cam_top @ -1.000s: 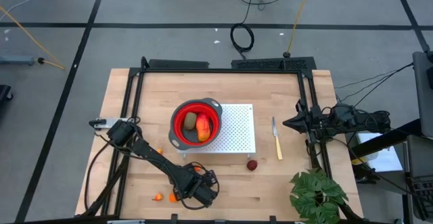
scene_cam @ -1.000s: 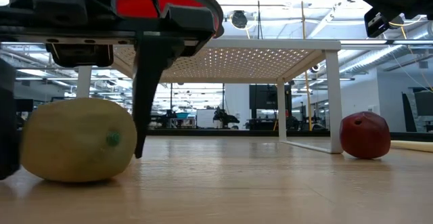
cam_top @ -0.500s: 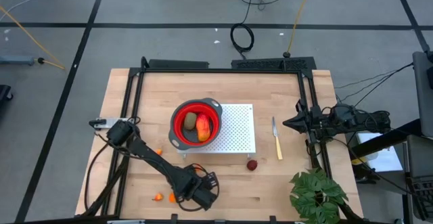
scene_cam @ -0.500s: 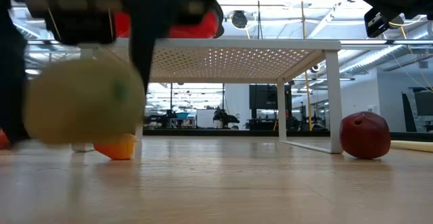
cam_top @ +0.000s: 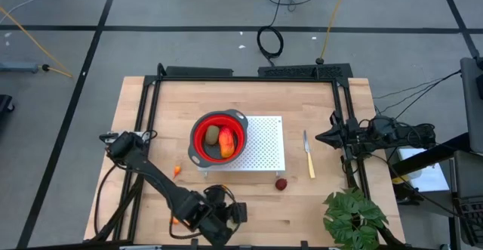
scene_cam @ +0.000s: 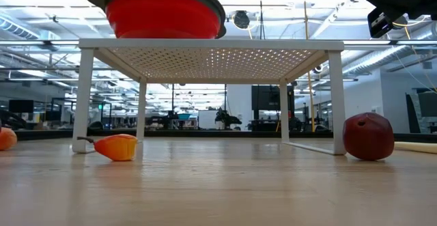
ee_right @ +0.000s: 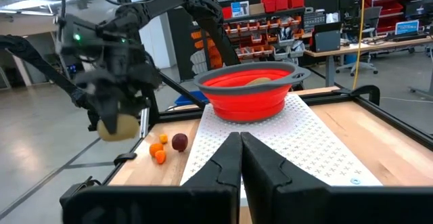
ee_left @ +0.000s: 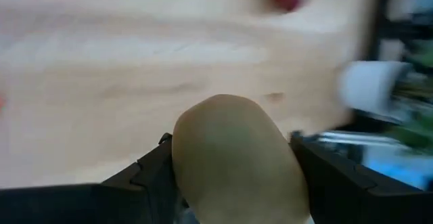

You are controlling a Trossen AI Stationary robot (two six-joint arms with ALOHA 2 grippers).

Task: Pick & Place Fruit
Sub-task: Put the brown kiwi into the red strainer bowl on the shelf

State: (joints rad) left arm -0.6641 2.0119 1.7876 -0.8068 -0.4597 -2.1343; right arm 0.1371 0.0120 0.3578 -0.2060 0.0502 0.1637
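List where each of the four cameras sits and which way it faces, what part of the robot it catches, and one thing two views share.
High view: overhead, straight down on the table; both arms, left gripper at the near edge.
Low view: table height, level under the white rack; part of one arm, top right.
Left wrist view: past its own fingers, clamped on an olive-brown oval fruit.
Right wrist view: along the rack to the red bowl; right gripper shut, left arm beyond.
Shared: the dark red ball shows in low and high views.
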